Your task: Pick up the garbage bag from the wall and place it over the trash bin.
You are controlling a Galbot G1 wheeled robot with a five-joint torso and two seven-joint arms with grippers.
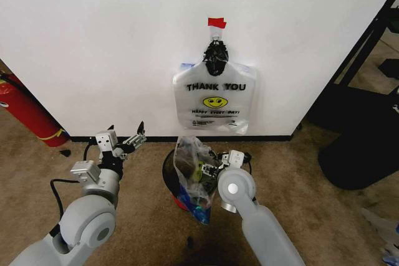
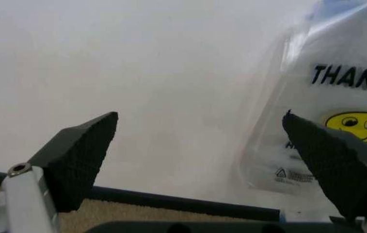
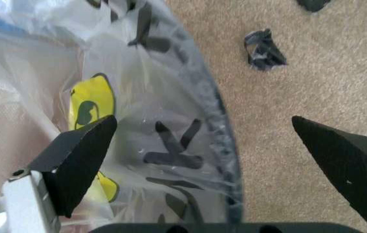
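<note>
The thin, crinkly translucent white plastic garbage bag (image 1: 194, 175) with black lettering and a yellow smiley sits at the lower centre of the head view, draped in and over the small round black mesh trash bin (image 1: 167, 165), whose dark rim peeks out at the bag's left. The bag rises upright out of the bin, its long axis roughly vertical. The right gripper (image 1: 215, 165) is touching or just beside the bag's right edge, fingers spread apart; in the right wrist view the open pads frame the bag's printed plastic and the bin rim (image 3: 225, 145). The left gripper (image 1: 132, 141), also open and empty, hovers left of the bin, so the right arm is nearer. Above the bin, a flat bundle of identical bags (image 1: 215, 101) hangs on the plain white wall (image 1: 93, 42) under a red tape piece (image 1: 217, 23).
</note>
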